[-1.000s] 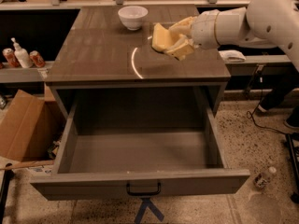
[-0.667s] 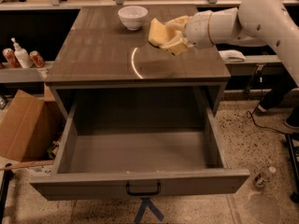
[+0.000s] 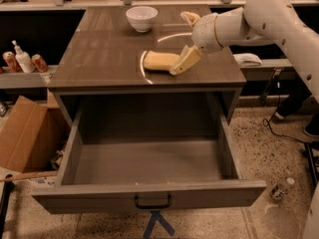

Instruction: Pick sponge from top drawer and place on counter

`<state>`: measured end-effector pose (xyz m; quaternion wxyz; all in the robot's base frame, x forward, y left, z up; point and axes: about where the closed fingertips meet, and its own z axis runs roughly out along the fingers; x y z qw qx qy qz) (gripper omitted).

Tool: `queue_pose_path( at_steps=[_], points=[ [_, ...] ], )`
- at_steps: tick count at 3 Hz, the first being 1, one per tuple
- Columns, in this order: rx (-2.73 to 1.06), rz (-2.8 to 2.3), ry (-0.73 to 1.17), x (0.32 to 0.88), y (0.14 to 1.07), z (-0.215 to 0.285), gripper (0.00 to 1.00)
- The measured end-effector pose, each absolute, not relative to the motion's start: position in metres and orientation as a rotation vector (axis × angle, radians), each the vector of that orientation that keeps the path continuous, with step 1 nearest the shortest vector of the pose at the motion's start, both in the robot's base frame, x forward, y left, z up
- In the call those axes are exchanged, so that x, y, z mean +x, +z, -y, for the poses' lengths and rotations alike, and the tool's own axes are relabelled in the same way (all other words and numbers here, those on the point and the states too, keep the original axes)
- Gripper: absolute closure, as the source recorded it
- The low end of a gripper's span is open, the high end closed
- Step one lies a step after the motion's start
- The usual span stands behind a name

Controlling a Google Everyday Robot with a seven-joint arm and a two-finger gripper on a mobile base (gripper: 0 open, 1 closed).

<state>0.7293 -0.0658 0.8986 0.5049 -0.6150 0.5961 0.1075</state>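
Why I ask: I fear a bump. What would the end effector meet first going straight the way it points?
Probably the sponge, lying on the counter just ahead of the end effector, which hangs low over the counter; depth is uncertain.

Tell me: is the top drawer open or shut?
Open: the top drawer is pulled out, inside showing. The claw is over the counter, at the sponge.
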Motion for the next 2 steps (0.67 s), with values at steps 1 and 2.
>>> queue_pose_path(
  at_steps=[1,2],
  points=[
    [-1.49,-1.476,0.209,0.708,0.896,0.087,0.0],
    [-1.457,-1.5,0.17,0.666,0.893,0.114,0.0]
  ],
)
